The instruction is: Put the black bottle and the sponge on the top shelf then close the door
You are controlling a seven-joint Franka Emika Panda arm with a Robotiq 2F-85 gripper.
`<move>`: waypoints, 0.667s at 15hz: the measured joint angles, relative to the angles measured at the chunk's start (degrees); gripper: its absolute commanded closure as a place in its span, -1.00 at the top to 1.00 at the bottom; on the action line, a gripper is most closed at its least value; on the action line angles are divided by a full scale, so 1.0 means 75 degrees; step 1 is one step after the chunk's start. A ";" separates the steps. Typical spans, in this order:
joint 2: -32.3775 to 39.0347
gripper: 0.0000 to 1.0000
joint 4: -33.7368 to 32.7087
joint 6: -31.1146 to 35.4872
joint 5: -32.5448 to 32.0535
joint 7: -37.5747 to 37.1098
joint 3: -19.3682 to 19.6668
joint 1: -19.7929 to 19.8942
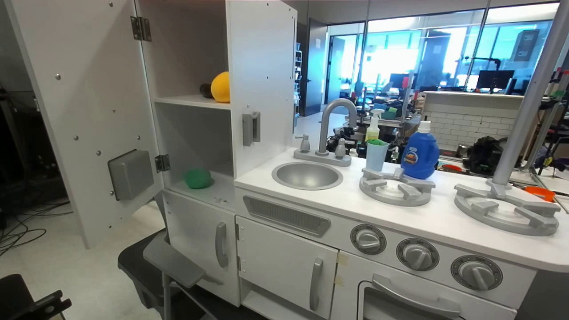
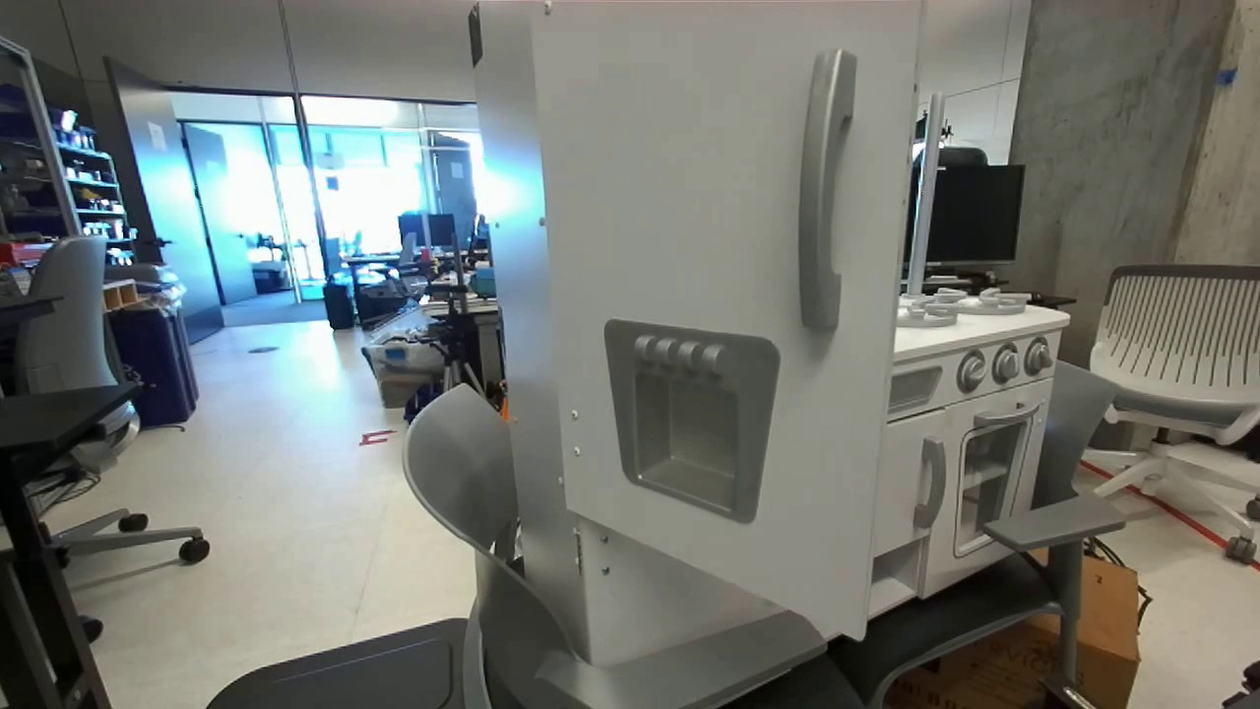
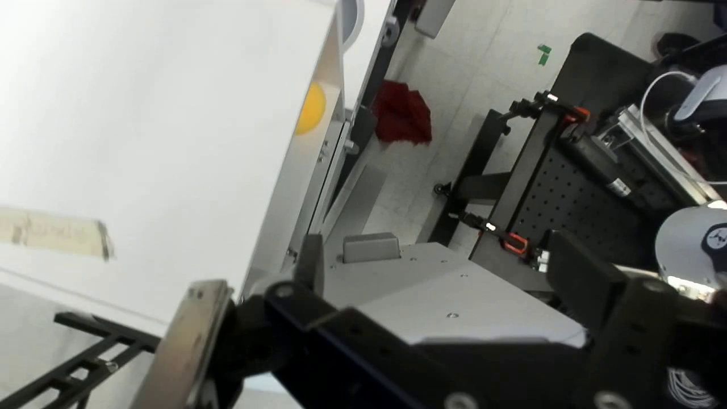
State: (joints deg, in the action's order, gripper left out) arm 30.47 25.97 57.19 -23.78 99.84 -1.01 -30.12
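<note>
The yellow sponge sits on the top shelf of the white cabinet, its right side hidden by the side panel. Beside it shows a dark rounded end, apparently the black bottle, mostly hidden. The tall door stands open in an exterior view; its outer face with the grey handle fills the middle of an exterior view, the door there hiding the shelves. In the wrist view the gripper is open, fingers wide apart with nothing gripped. The door's inner face appears between and beyond the fingers. The sponge peeks past the cabinet top.
A green ball lies on the lower shelf. The cabinet's white top fills the left of the wrist view. A grey chair stands against the cabinet. The counter carries a sink, a cup and a blue bottle.
</note>
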 measured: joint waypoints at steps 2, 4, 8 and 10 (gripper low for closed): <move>-0.0503 1.00 0.0003 -0.0187 -0.0298 0.0219 0.0163 0.0194; -0.0957 1.00 0.0002 -0.0458 -0.0428 0.0386 0.0215 0.0386; -0.1703 1.00 0.0019 -0.1127 -0.0426 0.0531 0.0078 0.0487; -0.1908 1.00 0.0205 -0.1255 -0.0366 0.0539 -0.0048 0.0356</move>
State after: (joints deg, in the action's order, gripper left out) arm 16.17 27.51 47.77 -26.53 103.88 -1.37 -27.45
